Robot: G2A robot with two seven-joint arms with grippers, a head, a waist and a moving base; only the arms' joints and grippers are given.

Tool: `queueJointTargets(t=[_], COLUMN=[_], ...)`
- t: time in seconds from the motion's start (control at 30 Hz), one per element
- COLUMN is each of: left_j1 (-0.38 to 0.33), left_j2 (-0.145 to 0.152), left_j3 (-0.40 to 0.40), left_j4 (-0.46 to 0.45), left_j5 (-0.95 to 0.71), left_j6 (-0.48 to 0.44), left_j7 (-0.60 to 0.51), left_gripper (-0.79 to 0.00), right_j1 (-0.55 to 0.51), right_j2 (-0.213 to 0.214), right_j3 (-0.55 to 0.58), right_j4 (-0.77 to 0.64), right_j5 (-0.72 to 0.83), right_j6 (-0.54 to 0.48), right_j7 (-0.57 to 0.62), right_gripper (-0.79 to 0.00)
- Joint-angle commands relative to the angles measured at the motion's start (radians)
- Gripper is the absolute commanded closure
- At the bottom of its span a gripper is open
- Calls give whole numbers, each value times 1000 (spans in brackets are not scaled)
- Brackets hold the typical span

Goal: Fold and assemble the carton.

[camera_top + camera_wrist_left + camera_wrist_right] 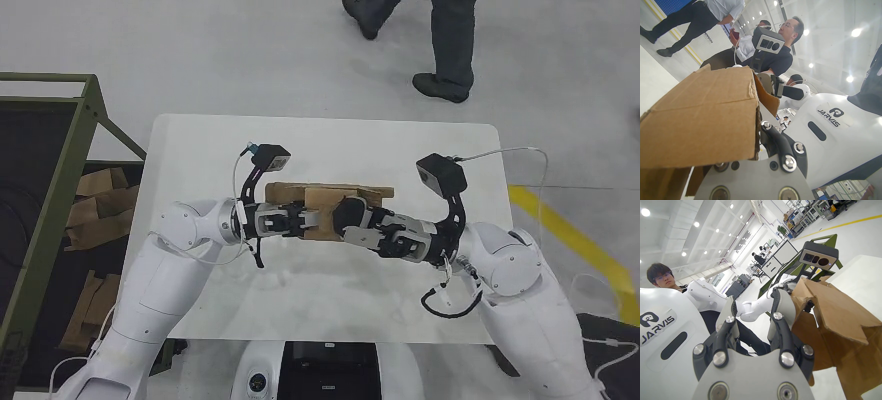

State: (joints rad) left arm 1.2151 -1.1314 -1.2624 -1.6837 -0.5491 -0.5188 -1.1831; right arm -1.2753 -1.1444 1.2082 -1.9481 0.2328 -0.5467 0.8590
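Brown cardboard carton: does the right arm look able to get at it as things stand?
Probably yes. The right gripper is open right beside the brown cardboard carton held up over the white table, one finger next to its ragged edge; nothing lies between them.

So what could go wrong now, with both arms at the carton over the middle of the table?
1. The carton has a frayed, partly split corner edge; more pushing there may tear it.
2. The right gripper is open, with one finger beside a loose flap; it grips nothing, so the flap may spring back.
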Motion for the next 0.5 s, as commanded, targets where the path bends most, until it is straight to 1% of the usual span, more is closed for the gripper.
queueJointTargets(t=[0.0, 0.07, 0.1, 0.13, 0.17, 0.27, 0.3, 0.33, 0.4, 0.43, 0.47], left_j1=[-1, -4, -5, -7, -10, -18, -21, -25, -31, -33, -36], left_j2=[1, 2, 2, 2, 3, 3, 3, 3, 3, 2, 2], left_j3=[-2, -4, -5, -7, -8, -11, -11, -12, -11, -8, -6], left_j4=[1, 2, 2, 3, 3, 7, 9, 12, 19, 21, 24], left_j5=[-11, -25, -34, -44, -54, -103, -114, -121, -138, -149, -163], left_j6=[3, 7, 10, 13, 15, 25, 29, 30, 36, 40, 45], left_j7=[2, 2, 0, -2, -5, -15, -20, -24, -29, -31, -34], left_gripper=[0, 0, 0, 0, 0, 0, 0, 0, 0, 0, 0], right_j1=[-7, -18, -25, -32, -40, -68, -78, -88, -107, -116, -125], right_j2=[2, 5, 6, 8, 9, 14, 15, 16, 18, 20, 20], right_j3=[13, 32, 43, 55, 66, 104, 116, 127, 152, 166, 181], right_j4=[-8, -20, -27, -35, -43, -71, -80, -89, -104, -110, -117], right_j5=[2, 3, 1, 1, 0, -7, -12, -16, -29, -42, -56], right_j6=[-13, -28, -37, -48, -59, -106, -122, -136, -162, -173, -183], right_j7=[-8, -17, -22, -27, -31, -54, -63, -70, -89, -99, -111], right_gripper=[-369, -388, -416, -468, -477, -539, -551, -542, -548, -563, -616])
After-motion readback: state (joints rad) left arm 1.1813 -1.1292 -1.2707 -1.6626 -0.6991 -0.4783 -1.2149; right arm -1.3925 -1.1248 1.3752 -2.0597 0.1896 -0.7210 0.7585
